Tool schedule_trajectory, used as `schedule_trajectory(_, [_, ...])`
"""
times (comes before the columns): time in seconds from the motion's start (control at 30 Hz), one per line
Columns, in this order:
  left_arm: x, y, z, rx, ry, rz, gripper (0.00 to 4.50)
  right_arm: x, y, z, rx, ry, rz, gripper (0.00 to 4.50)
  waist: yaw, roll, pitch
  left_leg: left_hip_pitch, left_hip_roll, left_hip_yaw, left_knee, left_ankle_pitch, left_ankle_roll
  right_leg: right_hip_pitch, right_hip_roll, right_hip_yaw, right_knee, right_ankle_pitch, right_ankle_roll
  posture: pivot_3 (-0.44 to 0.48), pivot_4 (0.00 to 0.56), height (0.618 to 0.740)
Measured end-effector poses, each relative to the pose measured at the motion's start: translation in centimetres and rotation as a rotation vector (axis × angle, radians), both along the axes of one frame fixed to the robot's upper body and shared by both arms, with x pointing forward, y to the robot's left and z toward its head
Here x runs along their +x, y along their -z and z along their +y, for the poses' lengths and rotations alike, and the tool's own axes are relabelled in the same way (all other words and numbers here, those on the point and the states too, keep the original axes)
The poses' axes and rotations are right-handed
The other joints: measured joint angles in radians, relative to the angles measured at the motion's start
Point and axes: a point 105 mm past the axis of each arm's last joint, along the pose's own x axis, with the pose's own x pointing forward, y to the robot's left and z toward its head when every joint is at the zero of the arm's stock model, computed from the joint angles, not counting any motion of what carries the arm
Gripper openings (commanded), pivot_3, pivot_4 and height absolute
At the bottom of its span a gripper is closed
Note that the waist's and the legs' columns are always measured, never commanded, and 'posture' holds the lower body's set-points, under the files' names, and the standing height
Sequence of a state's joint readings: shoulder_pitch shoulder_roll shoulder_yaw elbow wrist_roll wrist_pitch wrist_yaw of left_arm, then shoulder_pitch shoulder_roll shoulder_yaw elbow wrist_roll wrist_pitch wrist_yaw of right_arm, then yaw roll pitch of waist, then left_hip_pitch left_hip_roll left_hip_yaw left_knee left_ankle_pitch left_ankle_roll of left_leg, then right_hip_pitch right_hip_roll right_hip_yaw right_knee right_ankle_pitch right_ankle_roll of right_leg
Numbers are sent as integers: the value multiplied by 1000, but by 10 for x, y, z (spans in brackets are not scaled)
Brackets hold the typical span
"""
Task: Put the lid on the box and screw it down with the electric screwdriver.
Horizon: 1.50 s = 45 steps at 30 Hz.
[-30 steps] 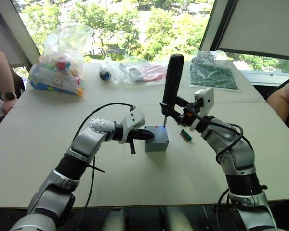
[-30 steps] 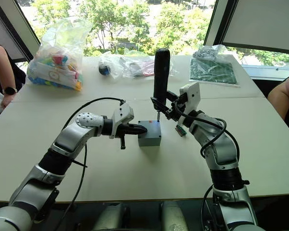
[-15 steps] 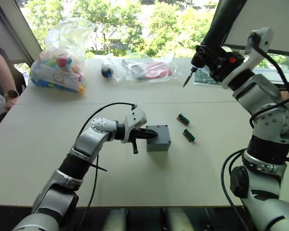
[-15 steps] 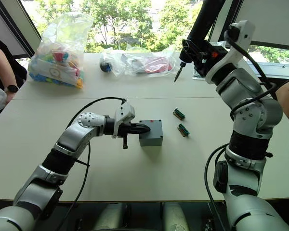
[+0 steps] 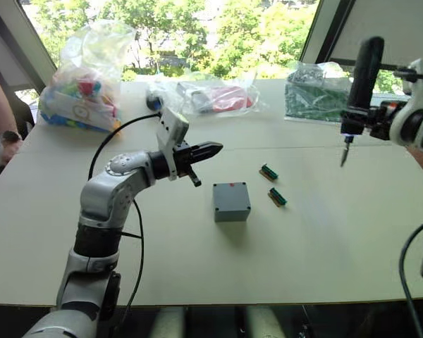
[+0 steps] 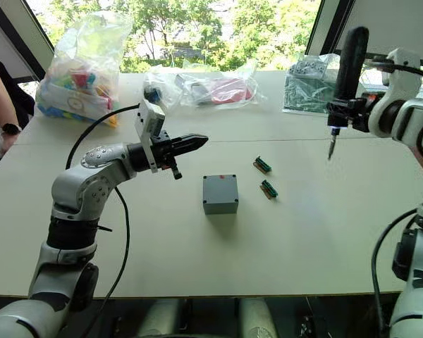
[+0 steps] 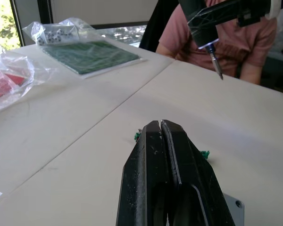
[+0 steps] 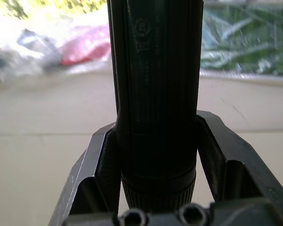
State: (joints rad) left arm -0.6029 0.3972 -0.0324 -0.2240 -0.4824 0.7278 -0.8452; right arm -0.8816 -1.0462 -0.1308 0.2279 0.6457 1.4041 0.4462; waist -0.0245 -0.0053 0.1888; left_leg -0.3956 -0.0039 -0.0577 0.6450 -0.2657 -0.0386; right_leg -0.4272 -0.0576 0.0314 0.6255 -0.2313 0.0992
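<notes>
Both hands aloft, right hand on electric screwdriver.

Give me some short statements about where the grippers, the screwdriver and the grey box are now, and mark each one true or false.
1. The right gripper is shut on the electric screwdriver, held upright with the bit pointing down. True.
2. The screwdriver bit touches the box. False: it hangs in the air off to the box's right, away from it.
3. The left gripper is shut and holds nothing. True.
4. The left gripper presses against the side of the box. False: it is raised above the table, apart from the box.
5. Two small green connectors lie on the table to the right of the box. True.
</notes>
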Motion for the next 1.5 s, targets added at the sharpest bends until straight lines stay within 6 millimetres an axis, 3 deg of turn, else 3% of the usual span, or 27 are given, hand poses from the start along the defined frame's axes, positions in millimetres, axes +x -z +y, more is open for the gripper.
schedule_trajectory(0.13, [-25, 11, -6, 16, 154, 45, 0, -16, 44, 0, 71, -27, 261, 1878, 4, 1, 1, -1, 0, 0, 1, 0, 0, 0, 0, 0, 0, -2, -4, 0, 150, 740])
schedule_trajectory(0.23, [-39, 18, -3, 77, 209, 54, 0, -29, 67, -4, 102, -44, 401, 1878, 5, 1, 2, -1, 0, 0, 3, 0, 0, 0, 0, 1, 0, -2, -5, 0, 150, 740])
schedule_trajectory(0.4, [-48, 36, -5, 117, 236, 101, 0, -36, 89, -11, 141, -28, 520, 1878, 5, 0, 2, -1, 0, 1, 5, 0, 0, 1, 0, 1, 0, -2, -5, 0, 150, 740])
schedule_trajectory(0.67, [-50, 45, -4, 145, 210, 102, 0, -22, 105, -17, 75, -32, 562, 1878, 1, 0, 2, 1, 0, 1, 4, 0, 0, 1, 1, 1, 2, 0, -1, 0, 150, 740])
schedule_trajectory(0.8, [-49, 46, -4, 148, 202, 101, 0, -17, 104, -20, 67, -32, 557, 1878, 4, 0, 2, 1, 0, 1, 4, 1, -1, 1, 1, 1, 2, 1, -1, 0, 150, 740])
schedule_trajectory(0.83, [-49, 47, -3, 151, 199, 103, 0, -16, 104, -19, 67, -38, 559, 2883, 4, 0, 2, 1, 0, 1, 4, 1, -1, 1, 1, 1, 3, 1, -1, 0, 150, 740])
schedule_trajectory(0.9, [-48, 47, -2, 155, 190, 101, 0, -14, 103, -17, 72, -53, 552, 3243, 3, 0, 2, 1, 0, 1, 5, 1, -1, 1, 1, 1, 3, 1, -1, 0, 150, 740])
schedule_trajectory(0.97, [-47, 47, -2, 159, 184, 95, 0, -12, 103, -15, 71, -64, 547, 4008, 1, -1, 2, 2, 0, 1, 5, 1, -1, 2, 1, 1, 3, 1, -1, 0, 150, 740])
schedule_trajectory(1.03, [-46, 48, 0, 166, 179, 92, 0, -10, 102, -16, 57, -65, 535, 4481, 3, -1, 2, 3, 0, 1, 5, 1, -2, 3, 1, 1, 3, 1, -1, 0, 150, 740])
schedule_trajectory(1.2, [-41, 53, 6, 177, 159, 119, 0, -3, 93, -24, 16, -60, 465, 4481, 4, -1, 2, 3, 0, 1, 6, 2, -3, 3, 1, 1, 3, 1, -2, 0, 150, 740])
schedule_trajectory(1.37, [-33, 51, 6, 169, 144, 110, 0, 16, 55, -15, 72, -121, 279, 4481, 2, -1, 2, 3, 0, 0, 4, 2, -3, 3, 1, 1, 4, 1, -1, 0, 150, 740])
schedule_trajectory(1.5, [-29, 48, 4, 160, 131, 100, 0, 30, 26, -11, 20, -202, 87, 4481, 4, -1, 2, 3, 0, 1, 4, 2, -3, 3, 1, 1, 3, 1, -1, 0, 150, 740])
